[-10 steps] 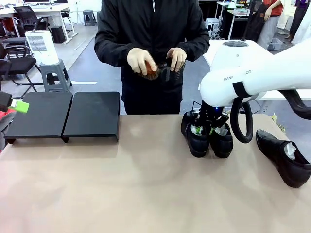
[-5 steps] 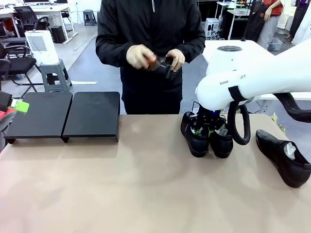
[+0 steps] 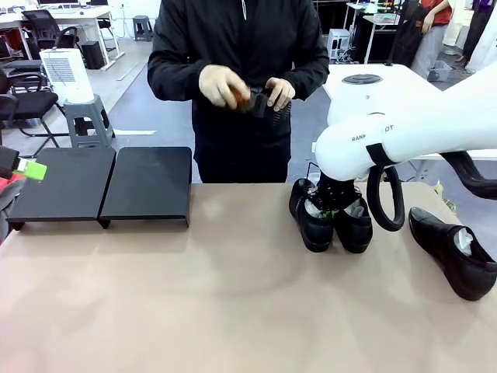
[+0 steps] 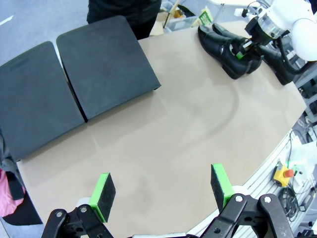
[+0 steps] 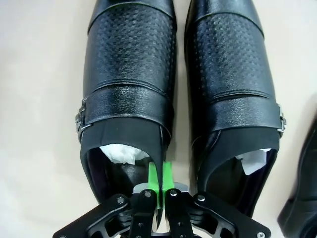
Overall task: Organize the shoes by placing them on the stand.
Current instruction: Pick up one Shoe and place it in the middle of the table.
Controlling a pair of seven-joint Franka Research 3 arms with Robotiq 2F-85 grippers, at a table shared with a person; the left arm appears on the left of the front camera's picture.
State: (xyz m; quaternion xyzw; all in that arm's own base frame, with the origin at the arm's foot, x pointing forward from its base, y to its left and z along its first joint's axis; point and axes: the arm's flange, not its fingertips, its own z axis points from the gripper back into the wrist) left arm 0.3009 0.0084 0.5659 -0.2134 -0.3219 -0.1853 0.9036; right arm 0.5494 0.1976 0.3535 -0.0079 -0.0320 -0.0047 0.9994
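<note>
Two black shoes stand side by side, toes away from me, at the table's far right [image 3: 334,224]. My right gripper [image 5: 159,179] is down between them. It is shut, its green pads pinching the inner side wall of one shoe [image 5: 130,84] at its opening, beside the other shoe [image 5: 232,79]. In the front view the shoes partly hide this gripper's fingers. Another shoe [image 3: 457,250] lies at the right edge. The stand [image 3: 105,183] sits bare at the far left. My left gripper [image 4: 161,191] hangs open, high over the table's near side.
A person stands at the far edge, handling a dark object [image 3: 260,99] with both hands. A further dark shoe edge [image 5: 299,198] lies just beside the pair. Bare brown tabletop [image 3: 217,287] stretches between the stand and the shoes.
My right gripper has shut its pads onto the shoe's side wall. The right arm shifted slightly. The person's hands keep moving the dark object.
</note>
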